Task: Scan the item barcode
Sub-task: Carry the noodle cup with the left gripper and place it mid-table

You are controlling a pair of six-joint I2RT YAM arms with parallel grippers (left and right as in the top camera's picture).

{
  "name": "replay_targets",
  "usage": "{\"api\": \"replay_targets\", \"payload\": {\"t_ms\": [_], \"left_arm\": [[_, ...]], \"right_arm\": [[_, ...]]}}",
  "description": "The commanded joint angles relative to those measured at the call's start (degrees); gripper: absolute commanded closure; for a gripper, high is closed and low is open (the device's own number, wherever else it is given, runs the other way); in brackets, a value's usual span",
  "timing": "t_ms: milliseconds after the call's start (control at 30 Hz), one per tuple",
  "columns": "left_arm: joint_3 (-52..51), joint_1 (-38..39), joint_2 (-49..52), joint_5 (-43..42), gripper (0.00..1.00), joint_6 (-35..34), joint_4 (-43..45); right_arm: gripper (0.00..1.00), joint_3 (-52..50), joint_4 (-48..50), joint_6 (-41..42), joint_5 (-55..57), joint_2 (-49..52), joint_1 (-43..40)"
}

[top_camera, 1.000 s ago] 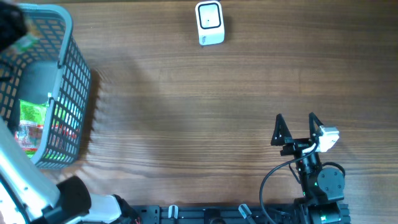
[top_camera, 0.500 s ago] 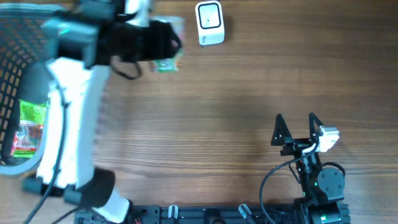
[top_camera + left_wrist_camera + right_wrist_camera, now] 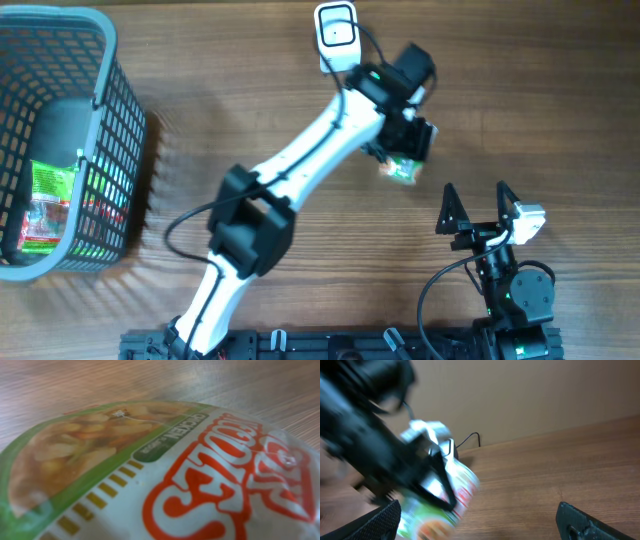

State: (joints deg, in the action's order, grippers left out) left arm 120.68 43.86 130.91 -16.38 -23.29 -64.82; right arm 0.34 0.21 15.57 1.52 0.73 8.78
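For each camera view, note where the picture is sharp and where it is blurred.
Overhead: crisp except for the blurred left arm and cup, scanner and basket mesh clear. Left wrist: noodle cup fills the frame, its lower-left edge out of focus. Right wrist: left arm and cup smeared, table behind sharper.

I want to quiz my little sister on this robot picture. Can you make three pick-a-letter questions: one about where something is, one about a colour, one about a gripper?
1. Where in the overhead view is the basket? A) middle B) far left C) far right
2. What colour is the scanner? A) white B) red C) green
3. The right gripper is: A) shut on a cup B) shut on nothing C) open and empty

Answers: B, it sits at the left edge; A, its casing is white; C, its fingers stand apart with nothing between.
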Motion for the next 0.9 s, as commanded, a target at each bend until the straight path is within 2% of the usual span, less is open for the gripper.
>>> {"api": "replay_targets", "payload": {"t_ms": [0,233,300,367,533,667,767,867], "left_arm": [[-0.1,2.3,3.9,-0.3,0.25,-1.7,1.5],[-0.1,2.6,5.2,3.4,0.24,-2.9,1.0],[-0.1,2.7,5.2,3.4,0.07,-2.9,0.5],[-0.1,2.6,5.2,3.4,0.0,-2.4,0.2],[0.1,0.9,4.4,3.3,0.0,-2.4,-0.8],[1.6,-2.0,-0.3,3.4,0.0,-0.4,-0.9],[4.6,-6.4,-6.3,3.4,0.0,0.6,-2.1],[6.6,-14.4,-14.1,3.4,0.0,0.6,-4.0]], "right_arm": [[0.0,0.0,0.3,0.0,-0.5,-0.3,-0.3],[0.0,0.0,0.3,0.0,-0.5,-0.3,-0.3],[0.0,0.0,0.3,0.1,-0.5,-0.3,-0.3],[0.0,0.0,0.3,0.1,-0.5,-0.3,-0.3],[0.0,0.0,0.3,0.1,-0.5,-0.3,-0.3],[0.0,0.0,0.3,0.0,-0.5,-0.3,-0.3],[0.0,0.0,0.3,0.0,-0.5,-0.3,-0.3],[0.0,0.0,0.3,0.1,-0.5,-0.3,-0.3]]}}
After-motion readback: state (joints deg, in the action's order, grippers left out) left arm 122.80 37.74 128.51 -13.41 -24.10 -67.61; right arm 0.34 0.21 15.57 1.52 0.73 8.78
